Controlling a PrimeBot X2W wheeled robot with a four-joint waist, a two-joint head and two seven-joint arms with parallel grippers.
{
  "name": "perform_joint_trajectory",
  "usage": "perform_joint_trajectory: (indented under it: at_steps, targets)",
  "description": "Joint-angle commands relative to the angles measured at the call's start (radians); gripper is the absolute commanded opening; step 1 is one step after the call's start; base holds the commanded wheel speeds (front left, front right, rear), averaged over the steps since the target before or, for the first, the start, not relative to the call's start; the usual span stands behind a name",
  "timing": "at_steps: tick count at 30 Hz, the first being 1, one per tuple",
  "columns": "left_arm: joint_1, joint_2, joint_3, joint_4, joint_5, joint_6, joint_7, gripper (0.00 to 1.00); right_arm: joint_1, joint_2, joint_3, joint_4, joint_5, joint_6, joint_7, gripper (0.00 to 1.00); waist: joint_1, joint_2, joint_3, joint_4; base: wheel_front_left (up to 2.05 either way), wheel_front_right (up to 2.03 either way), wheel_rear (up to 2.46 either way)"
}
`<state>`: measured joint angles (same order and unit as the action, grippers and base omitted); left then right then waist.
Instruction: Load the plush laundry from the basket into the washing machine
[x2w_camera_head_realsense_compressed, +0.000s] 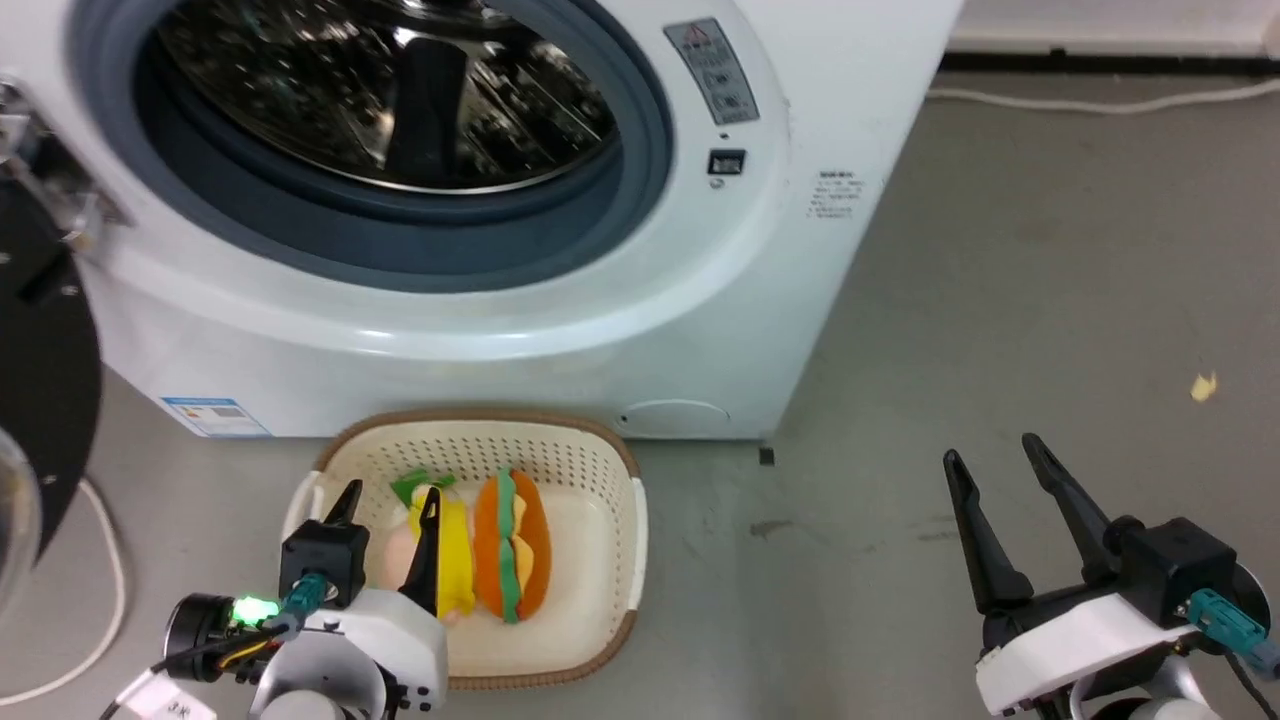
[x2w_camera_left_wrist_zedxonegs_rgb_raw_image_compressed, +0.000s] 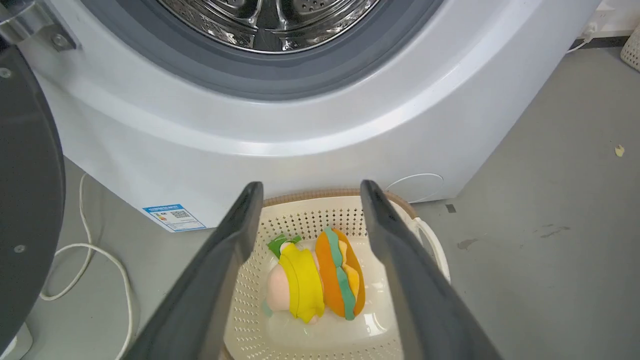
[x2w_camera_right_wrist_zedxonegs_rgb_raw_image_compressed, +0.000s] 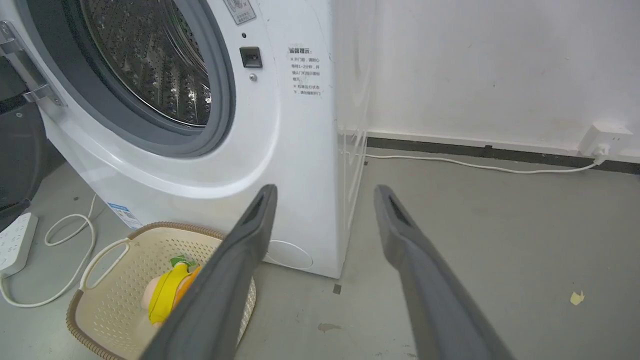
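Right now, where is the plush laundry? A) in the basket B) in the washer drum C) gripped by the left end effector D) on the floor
A: the plush laundry lies on the bottom of the basket in front of the washing machine, and the left end effector is open and holding nothing.

A plain laundry room: a white washing machine (x2w_camera_head_realsense_compressed: 450, 370) at twelve o'clock on a bare grey floor (x2w_camera_head_realsense_compressed: 1050, 300), a white wall (x2w_camera_right_wrist_zedxonegs_rgb_raw_image_compressed: 475, 65) behind, a wall socket (x2w_camera_right_wrist_zedxonegs_rgb_raw_image_compressed: 605, 135) at two o'clock.

Stickers (x2w_camera_head_realsense_compressed: 712, 70) on washing machine (x2w_camera_head_realsense_compressed: 500, 330): none legible
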<state>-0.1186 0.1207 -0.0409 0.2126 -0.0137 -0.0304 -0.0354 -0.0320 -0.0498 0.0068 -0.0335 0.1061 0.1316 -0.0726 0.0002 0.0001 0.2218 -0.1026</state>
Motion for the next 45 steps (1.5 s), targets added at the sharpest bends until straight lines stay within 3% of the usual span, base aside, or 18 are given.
perform_joint_trajectory:
  at_steps: [1,21,45]
  targets:
    - [-0.024,0.014,-0.004,0.020,-0.008,-0.004,0.002,1.00,-0.018,0.000,0.003,-0.008,0.014,0.000,-0.009,1.00,-0.0002,-0.0001,0.025,-0.020,0.00,0.00,0.00]
    - [-0.147,0.132,-0.057,0.274,-0.063,-0.028,0.077,1.00,-0.038,0.000,0.032,-0.034,0.116,0.000,-0.051,1.00,-0.0002,-0.0001,0.202,-0.120,0.00,0.00,0.00]
    - [-0.435,0.260,-0.183,0.486,-0.113,-0.041,0.271,1.00,-0.063,0.000,0.048,-0.077,0.213,-0.001,-0.101,1.00,-0.0002,-0.0001,0.426,-0.185,0.00,0.00,0.00]
